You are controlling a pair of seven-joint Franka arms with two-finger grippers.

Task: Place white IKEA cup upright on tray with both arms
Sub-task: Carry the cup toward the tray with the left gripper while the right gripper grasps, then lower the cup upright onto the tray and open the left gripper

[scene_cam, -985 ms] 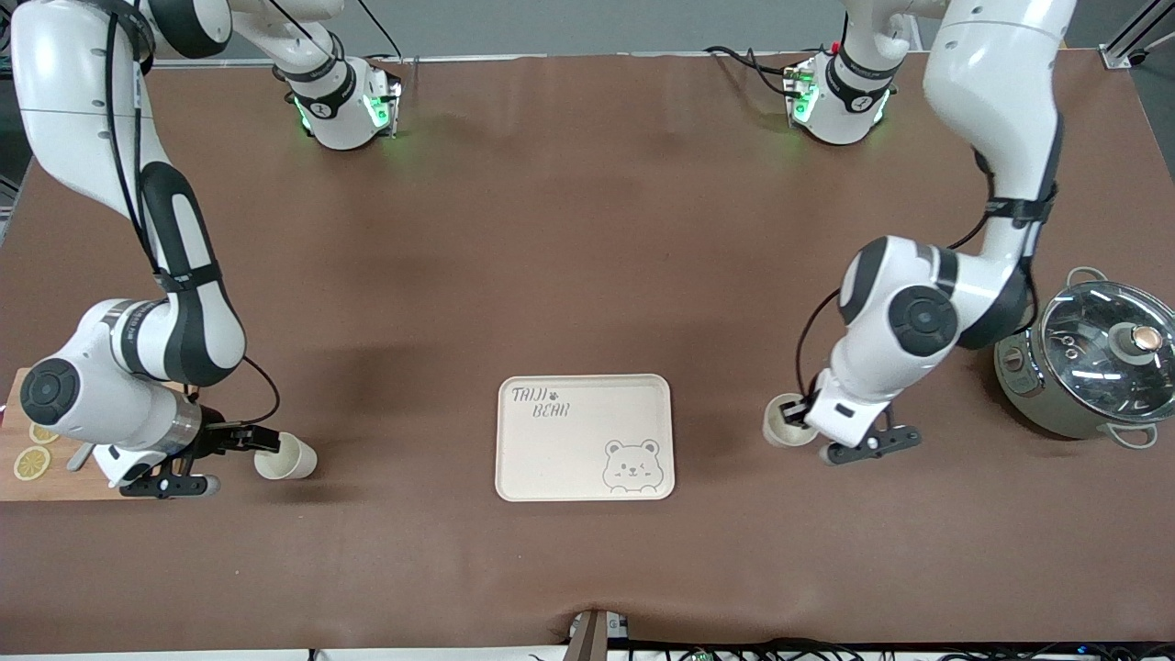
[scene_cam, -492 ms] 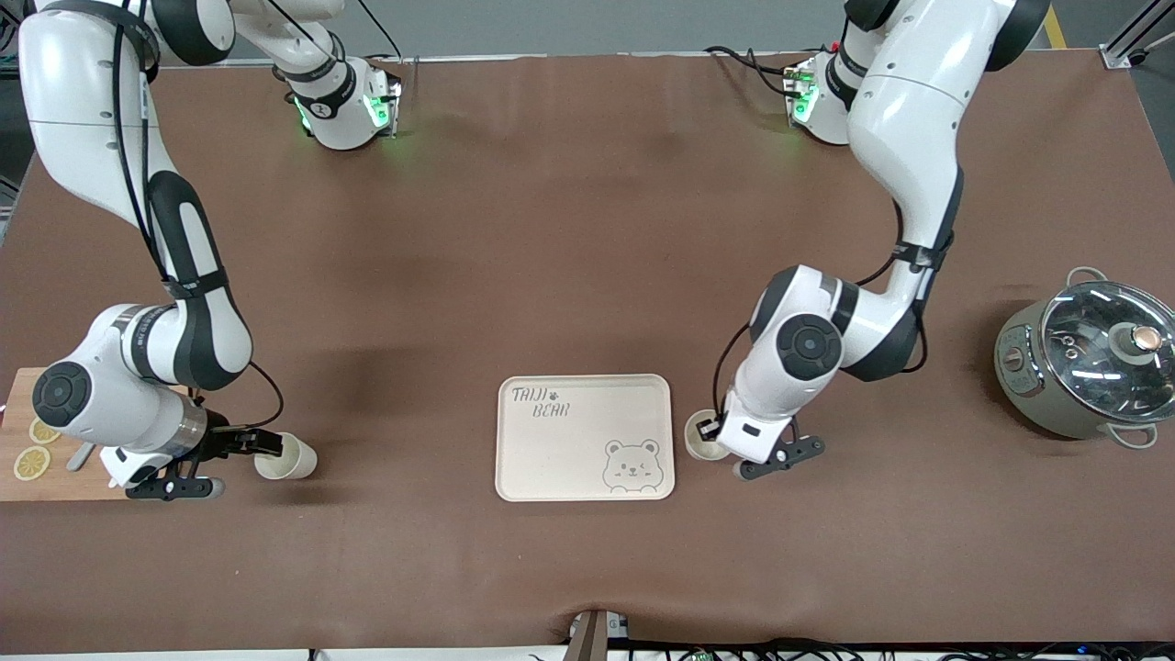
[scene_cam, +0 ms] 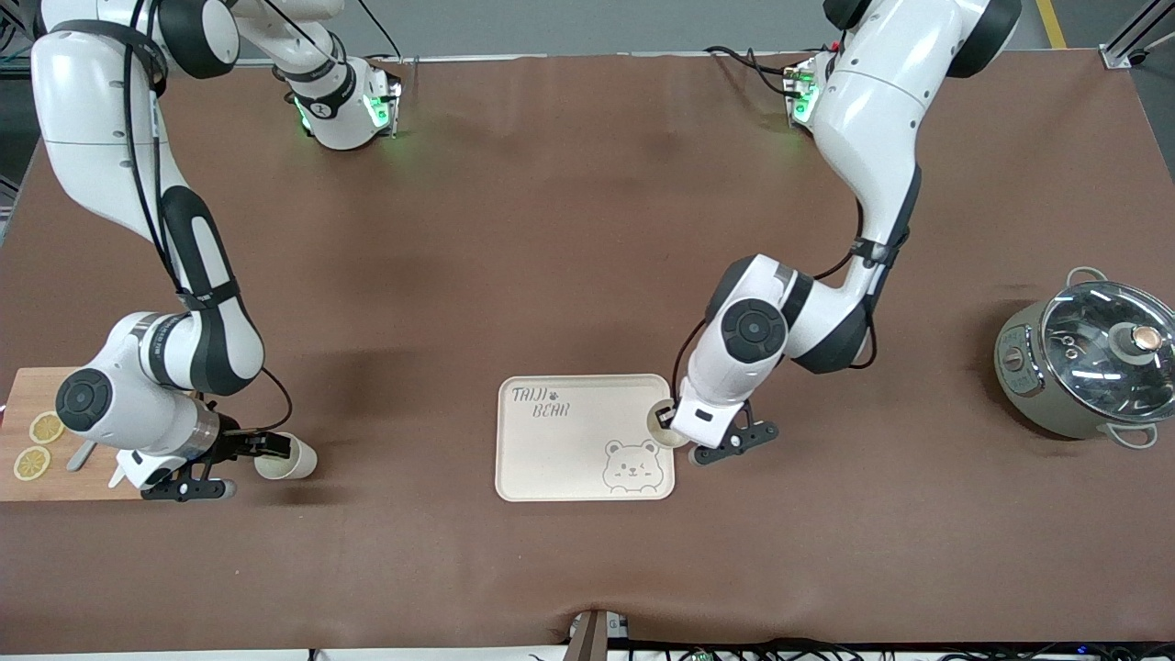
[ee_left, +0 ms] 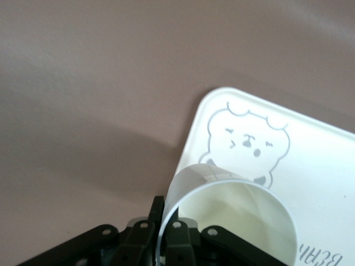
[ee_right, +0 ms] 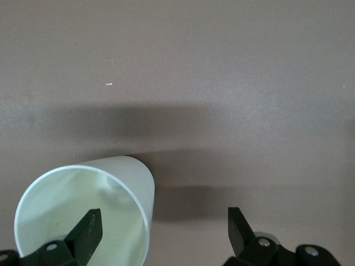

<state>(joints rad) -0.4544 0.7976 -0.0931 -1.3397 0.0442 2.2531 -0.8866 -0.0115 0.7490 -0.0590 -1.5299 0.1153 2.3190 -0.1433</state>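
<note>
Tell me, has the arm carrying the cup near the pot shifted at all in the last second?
Yes. The left gripper carried its cup away from the pot to the tray edge.

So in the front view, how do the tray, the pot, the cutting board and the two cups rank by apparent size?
1. tray
2. pot
3. cutting board, partly covered by the right arm and cut by the frame edge, so unsure
4. cup at the right gripper and cup held by the left gripper: alike, not ranked

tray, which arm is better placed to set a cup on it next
Left. The left gripper already holds a white cup over the tray's edge; the right gripper is at another cup, apart from the tray.
</note>
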